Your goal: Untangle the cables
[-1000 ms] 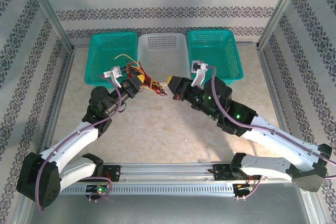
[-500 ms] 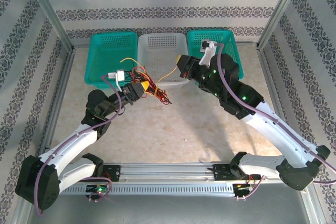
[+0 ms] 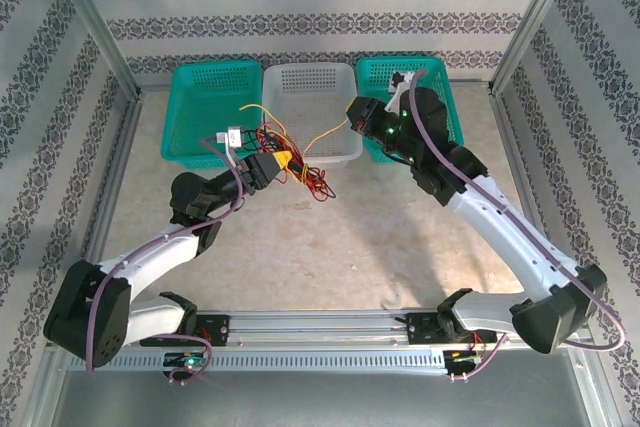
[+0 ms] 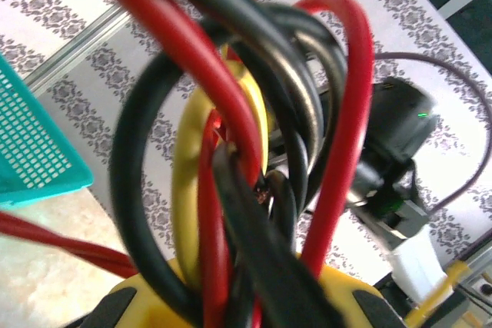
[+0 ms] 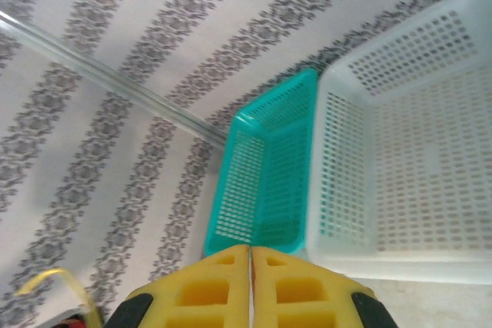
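Swinging away from the tangle, the right fingers (image 3: 353,111) have moved to the white basket's (image 3: 310,71) right rim, while the left fingers (image 3: 270,163) have stayed just before its near-left corner, pinching the cables (image 3: 298,163). From above, a yellow strand arcs from that knot toward the right fingers; whether they hold it I cannot tell. Teal baskets (image 3: 190,82) (image 3: 442,69) flank the white one, and bare worktop (image 3: 330,247) lies on its near side. At the left wrist, red, black and yellow cables (image 4: 231,113) rise looped from between the fingers (image 4: 142,291). At the right wrist, the fingers (image 5: 204,289) are pressed together, facing the left teal basket.
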